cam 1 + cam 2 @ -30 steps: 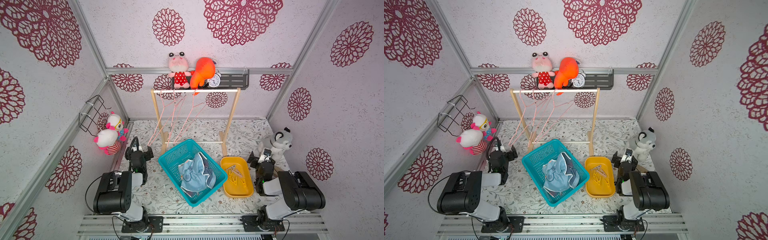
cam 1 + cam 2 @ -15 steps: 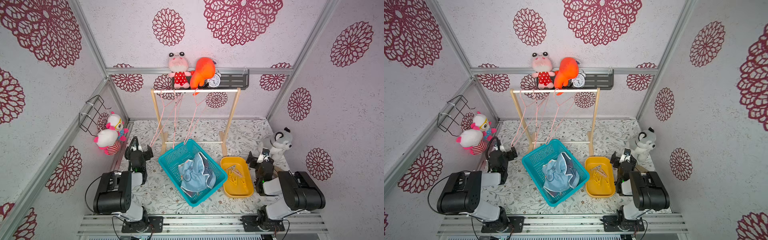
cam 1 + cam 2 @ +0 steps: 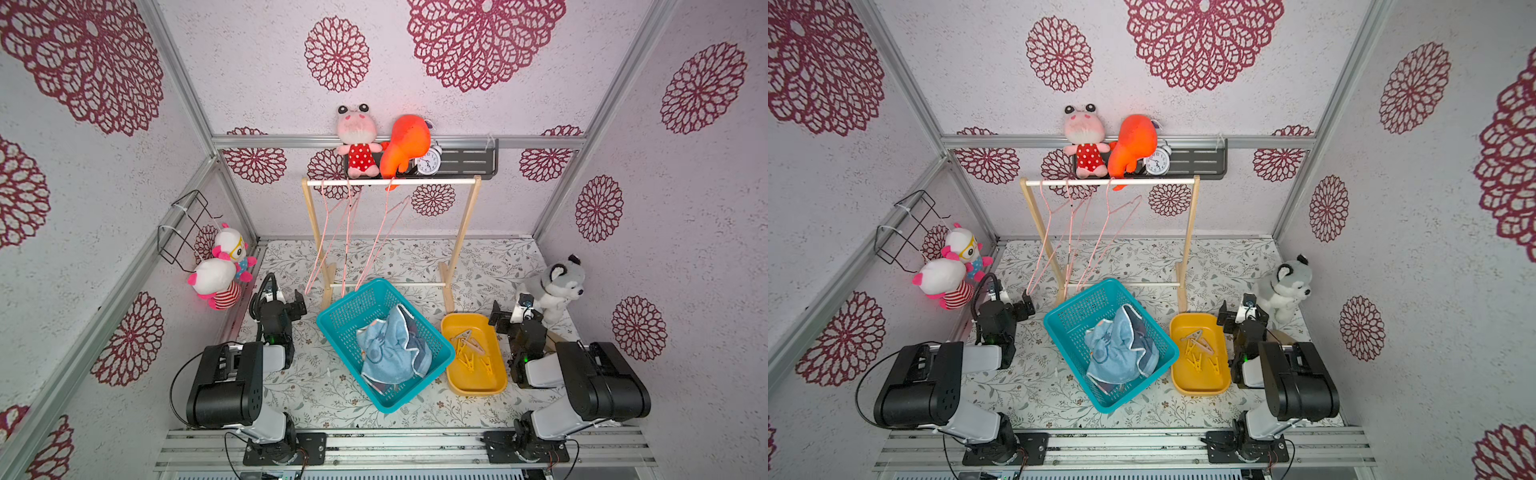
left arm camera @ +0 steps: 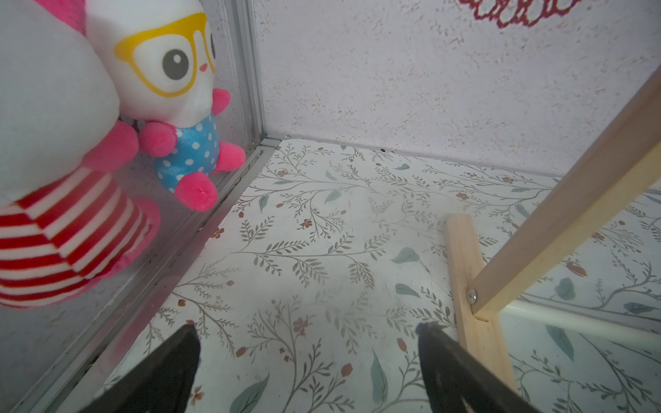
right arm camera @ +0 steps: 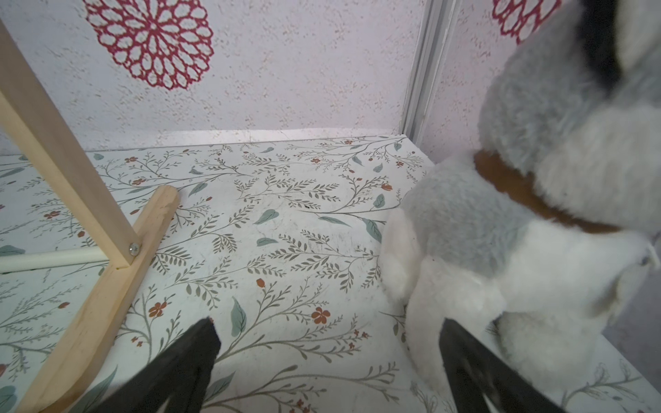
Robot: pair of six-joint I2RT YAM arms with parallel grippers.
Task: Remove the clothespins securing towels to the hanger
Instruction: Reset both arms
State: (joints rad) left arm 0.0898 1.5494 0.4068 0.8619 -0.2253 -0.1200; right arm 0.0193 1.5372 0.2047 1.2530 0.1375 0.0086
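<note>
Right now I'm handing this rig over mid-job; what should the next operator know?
Left gripper: open, empty, low near the rack foot.
Right gripper: open, empty, beside the husky plush.
Towels lie bunched in the teal basket; clothespins in the yellow tray.
Hangers hang bare on the rack.
Done: no pin or towel left on any hanger.
Left: nothing visible.

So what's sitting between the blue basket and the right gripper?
The yellow tray, holding the clothespins, lies between the blue basket and the right gripper. Both top views show it.
</note>
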